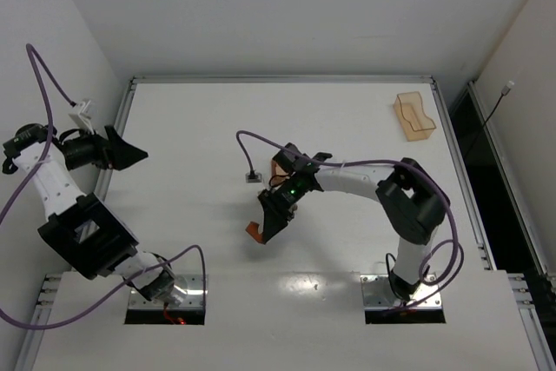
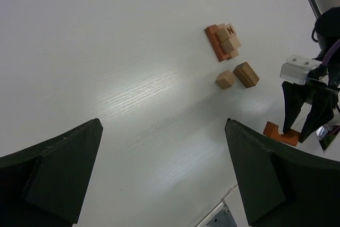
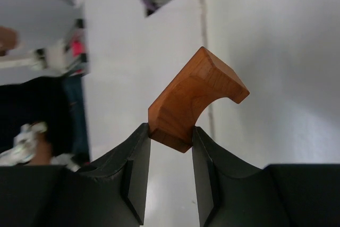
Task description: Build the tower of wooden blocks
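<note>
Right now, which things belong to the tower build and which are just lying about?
Job:
reddish-orange curved wooden block in the right gripper
stack of tan and orange wooden blocks
loose light tan cube
loose darker brown block

Lying about:
translucent orange plastic tray

Left pincer (image 2: 163, 125) agape — right pincer (image 3: 170, 131) tight

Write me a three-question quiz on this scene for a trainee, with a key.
1. True or false: the left claw is holding a block.
2. What is gripped in the right claw? A: a tan cube. B: a reddish-orange block. C: nothing.
3. In the left wrist view, how many loose tan blocks lie beside the partial stack?

Key: 1 false, it is open and empty. 2 B. 3 two.
</note>
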Available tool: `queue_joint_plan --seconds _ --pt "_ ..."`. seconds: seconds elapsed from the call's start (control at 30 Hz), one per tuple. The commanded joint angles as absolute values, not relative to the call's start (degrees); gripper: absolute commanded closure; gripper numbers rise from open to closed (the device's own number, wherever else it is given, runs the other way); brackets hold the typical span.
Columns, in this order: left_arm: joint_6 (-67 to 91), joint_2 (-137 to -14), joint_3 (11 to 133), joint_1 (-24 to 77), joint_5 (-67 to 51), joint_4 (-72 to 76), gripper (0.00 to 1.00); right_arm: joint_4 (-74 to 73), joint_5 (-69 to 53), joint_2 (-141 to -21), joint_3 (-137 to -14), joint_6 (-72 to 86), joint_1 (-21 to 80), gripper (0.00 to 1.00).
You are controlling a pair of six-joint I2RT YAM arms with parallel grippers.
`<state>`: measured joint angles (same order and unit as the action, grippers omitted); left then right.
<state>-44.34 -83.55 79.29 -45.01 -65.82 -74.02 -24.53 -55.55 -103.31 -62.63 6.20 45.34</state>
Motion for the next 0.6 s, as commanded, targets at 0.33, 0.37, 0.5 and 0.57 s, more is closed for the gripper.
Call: queue_joint_plan --seconds 0.33,0.37,0.5,0.57 --pt "-50.1 -64.4 75.2 -18.9 -48.4 -64.4 0.00 -22.5 -91.5 -108.1 -72.4 11.1 40.6 1.00" --pt "-45.7 -61.5 74.2 -13.2 -44.9 -58.1 0.00 -22.5 -91.5 -107.6 -73.0 11.6 40.1 1.00" --pt "-38.9 -58.5 71.0 -3.7 -32.0 -48.0 0.00 -22.5 -91.5 -105.0 -74.3 13.4 36.6 1.00" --pt "-36.7 -61.0 72.8 -0.4 -28.0 -45.9 0.00 -22.5 -91.5 -104.3 -75.0 15.0 35.3 1.00"
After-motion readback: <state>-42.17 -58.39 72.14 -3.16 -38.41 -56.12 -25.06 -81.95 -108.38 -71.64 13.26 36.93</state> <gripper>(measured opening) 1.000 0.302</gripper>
